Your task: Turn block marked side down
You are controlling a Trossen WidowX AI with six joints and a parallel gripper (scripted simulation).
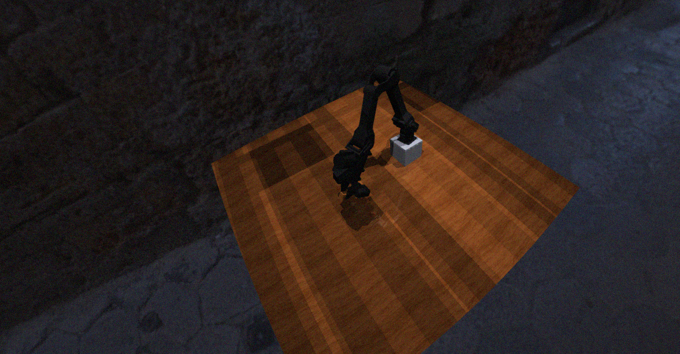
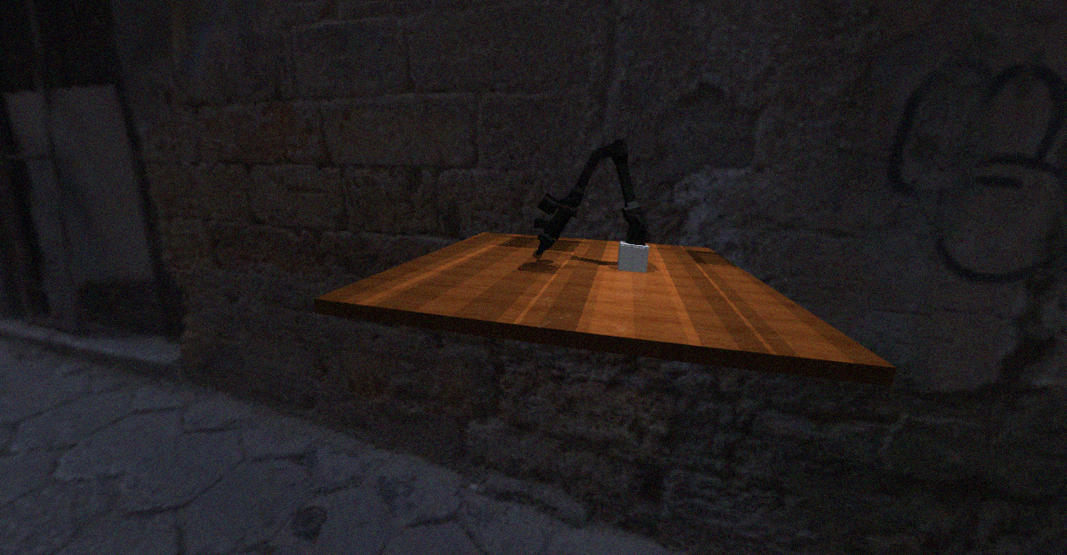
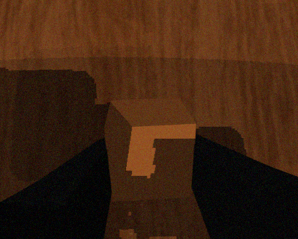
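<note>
My gripper (image 1: 347, 196) (image 2: 537, 255) (image 3: 148, 147) is shut on the block (image 3: 173, 159), a small brown block close in colour to the wood. In the wrist view one dark finger presses on each side of it. A bright patch of light lies on its near face, and I cannot make out which side is marked. The gripper is tilted and slants down to the left in the exterior view. Its tips look a little above the striped wooden table (image 1: 427, 218) (image 2: 597, 312) (image 3: 222, 33). In the top and exterior views the block is too small and dark to make out clearly.
The white base block (image 1: 406, 154) (image 2: 633, 257) under the arm stands on the table to the right of the gripper. The arm (image 1: 368, 109) (image 2: 589, 171) arches from it. Dark shadows of the arm lie under the gripper. A stone wall stands behind the table.
</note>
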